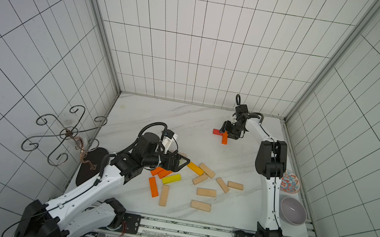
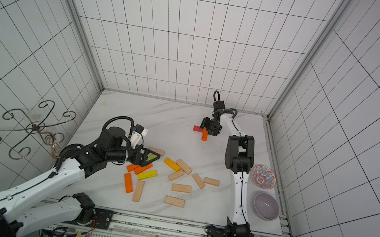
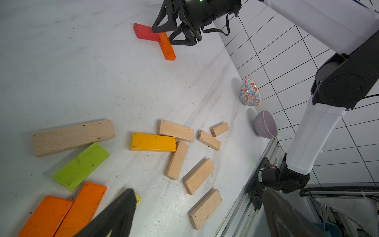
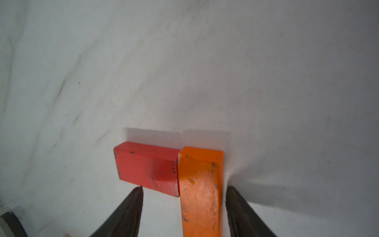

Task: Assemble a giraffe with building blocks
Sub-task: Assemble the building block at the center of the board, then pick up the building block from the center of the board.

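Orange block [image 4: 200, 195] butts red block [image 4: 146, 168], apparently starting the giraffe, right end effector [image 4: 184, 188] straddling it spread, left end effector [image 3: 200, 191] gaping wide.

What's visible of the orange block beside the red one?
The orange block is a flat rectangular bar, painted wood by its look, with scuffed paint. It lies flat on the white table, one long side against the red block, making an L. The right gripper straddles it with jaws open; one finger stands clear, the other close.
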